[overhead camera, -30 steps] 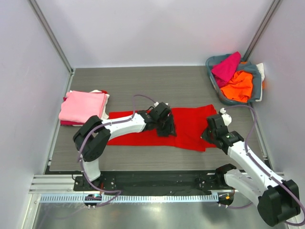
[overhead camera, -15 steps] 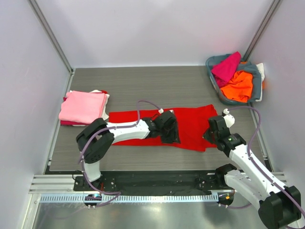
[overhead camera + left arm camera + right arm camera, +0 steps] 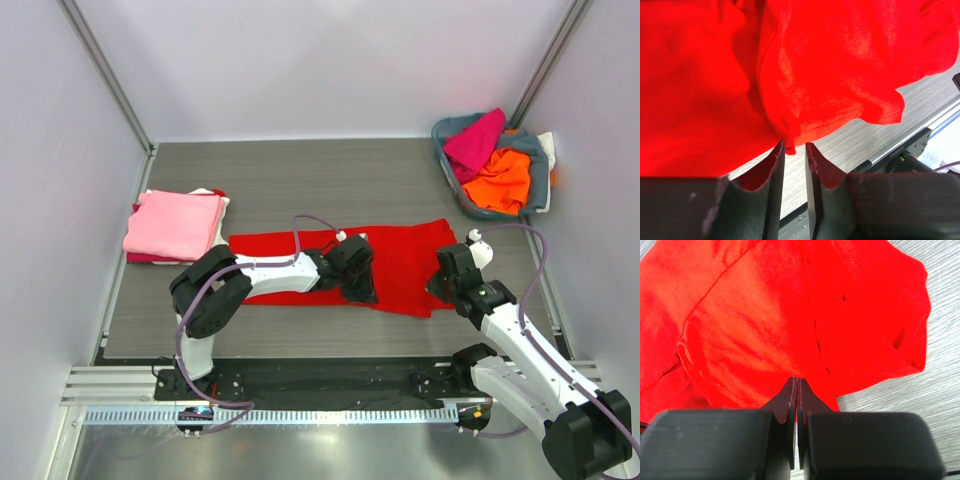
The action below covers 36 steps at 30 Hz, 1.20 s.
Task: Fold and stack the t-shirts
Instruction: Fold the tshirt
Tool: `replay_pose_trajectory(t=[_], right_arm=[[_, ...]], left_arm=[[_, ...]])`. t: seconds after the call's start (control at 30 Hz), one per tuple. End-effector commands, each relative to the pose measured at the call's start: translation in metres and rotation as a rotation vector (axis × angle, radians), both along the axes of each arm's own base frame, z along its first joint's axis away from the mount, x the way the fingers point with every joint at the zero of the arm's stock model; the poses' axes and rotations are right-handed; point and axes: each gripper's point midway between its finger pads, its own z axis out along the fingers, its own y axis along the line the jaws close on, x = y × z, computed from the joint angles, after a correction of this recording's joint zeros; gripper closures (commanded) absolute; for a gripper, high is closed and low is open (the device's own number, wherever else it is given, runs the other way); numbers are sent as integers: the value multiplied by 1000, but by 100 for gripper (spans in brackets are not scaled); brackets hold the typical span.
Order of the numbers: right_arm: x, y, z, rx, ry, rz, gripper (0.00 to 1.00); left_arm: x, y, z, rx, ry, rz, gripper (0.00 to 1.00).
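Note:
A bright red t-shirt (image 3: 400, 255) lies spread across the middle of the table. My left gripper (image 3: 360, 290) is at its near hem. In the left wrist view its jaws (image 3: 794, 145) stand a little apart, with a small fold of the red hem (image 3: 830, 65) between the tips. My right gripper (image 3: 440, 282) sits at the shirt's near right corner. Its fingers (image 3: 796, 379) are pressed together just above the red cloth (image 3: 765, 325) at the edge. A folded pink t-shirt (image 3: 175, 222) tops a stack at the left. Magenta (image 3: 475, 140) and orange (image 3: 500, 180) t-shirts fill the basket.
The grey-blue basket (image 3: 541, 172) stands in the far right corner, with white cloth (image 3: 547, 145) over its rim. Grey walls close in on both sides. A metal rail (image 3: 300, 385) runs along the table's near edge, just below the shirt's hem.
My left gripper has slid right and nearer, to the shirt's near hem, and its jaws have narrowed. My right gripper has shifted slightly, still shut.

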Motion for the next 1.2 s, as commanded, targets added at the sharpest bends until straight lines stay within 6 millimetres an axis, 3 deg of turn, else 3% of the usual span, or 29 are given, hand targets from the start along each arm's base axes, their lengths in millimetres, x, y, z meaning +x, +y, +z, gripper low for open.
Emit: replay_pose_trajectory(t=[0.0, 0.17, 0.47, 0.53, 0.57, 0.67, 0.87, 0.93, 1.03, 1.17], right_arm=[[4, -4, 4, -12, -30, -29, 96], [3, -5, 3, -11, -25, -32, 96], [2, -4, 2, -5, -22, -30, 96], [2, -4, 2, -4, -22, -33, 96], [1, -4, 2, -2, -23, -30, 96], [1, -4, 1, -2, -20, -33, 96], [1, -3, 1, -1, -21, -29, 96], [0, -4, 1, -1, -23, -29, 96], [1, -4, 2, -4, -25, -30, 96], [0, -6, -1, -15, -15, -34, 95]], left_arm=[[2, -12, 11, -58, -16, -9, 77], [2, -7, 11, -53, -24, 0, 98], [0, 2, 12, -26, -29, 0, 100], [0, 6, 11, -5, -31, 2, 90], [0, 6, 12, -1, -34, -1, 77], [0, 4, 10, -2, -27, -5, 68], [3, -1, 6, 2, -24, -7, 67], [3, -4, 6, -1, -22, -10, 70], [2, -4, 6, -8, -18, -14, 88], [0, -3, 9, -14, -19, -23, 98]])
